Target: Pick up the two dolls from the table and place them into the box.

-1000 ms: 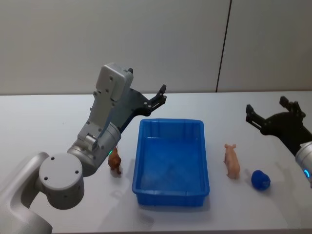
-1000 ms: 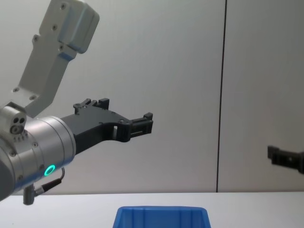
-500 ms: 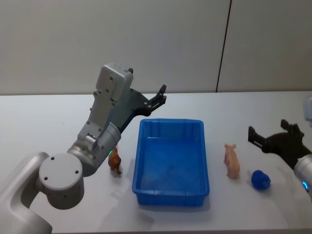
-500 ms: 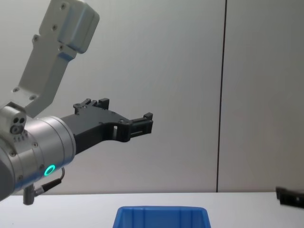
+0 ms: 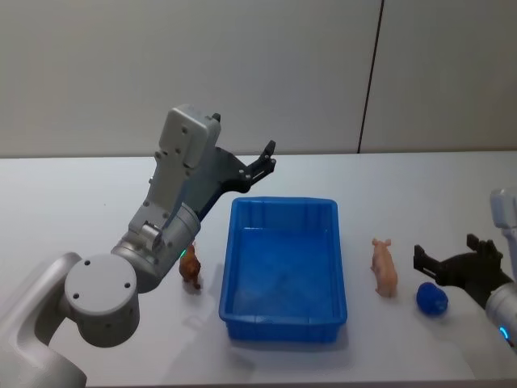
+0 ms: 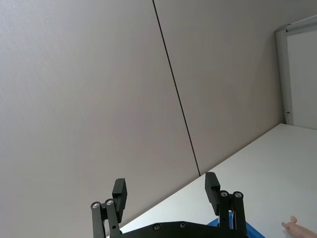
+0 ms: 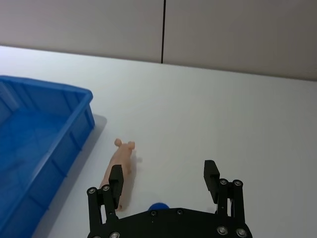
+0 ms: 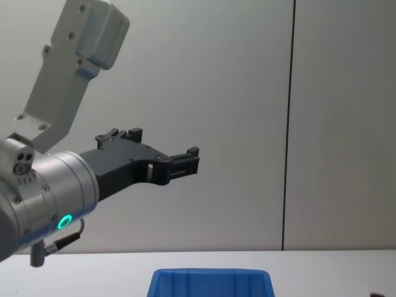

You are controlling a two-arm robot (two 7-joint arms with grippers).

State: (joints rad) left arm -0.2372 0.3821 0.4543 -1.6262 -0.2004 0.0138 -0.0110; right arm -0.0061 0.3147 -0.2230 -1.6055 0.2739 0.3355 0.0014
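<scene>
Head view, from left to right. The left end effector (image 5: 266, 158) is held released, fingers spread, high above the table (image 5: 73, 202). A brown doll (image 5: 191, 271) stands on the table below and behind it. The box (image 5: 283, 327) lies below it and to its right. A pink doll (image 5: 384, 268) lies on the table just left of the right end effector (image 5: 448, 252). That end effector is released and held low, with a small blue object (image 5: 431, 298) close beneath it.

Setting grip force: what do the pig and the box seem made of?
The pig looks like moulded plastic or vinyl, matte pink, smooth and one-piece; hardness unclear. The box looks like rigid moulded plastic, slightly glossy blue, with a straight thin rim.
</scene>
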